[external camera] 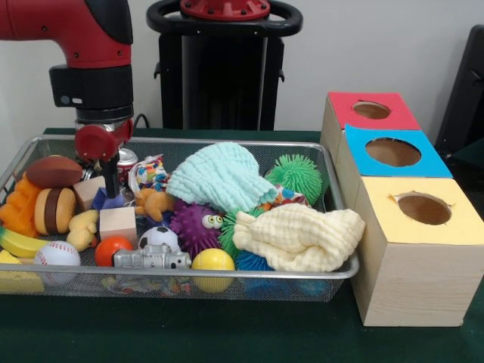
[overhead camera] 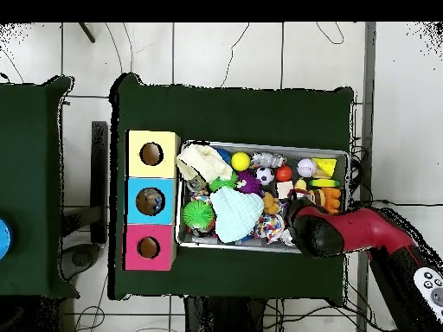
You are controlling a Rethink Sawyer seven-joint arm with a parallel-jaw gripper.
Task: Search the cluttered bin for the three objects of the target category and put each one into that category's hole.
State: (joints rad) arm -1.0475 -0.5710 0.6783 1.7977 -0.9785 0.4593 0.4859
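Your tool (external camera: 112,195) is down in the wire bin's (external camera: 344,268) left end, above a wooden block (external camera: 118,223), w/ the soda can (external camera: 125,162) just beside it; can't tell if it's apart or together. Toys pack tight round it, little free room. Cloths, mint (external camera: 219,175) and yellow (external camera: 299,238), cover mid-right. Red (external camera: 370,110), blue (external camera: 392,152) and yellow holes (external camera: 423,208) sit on boxes touching the bin's right edge.
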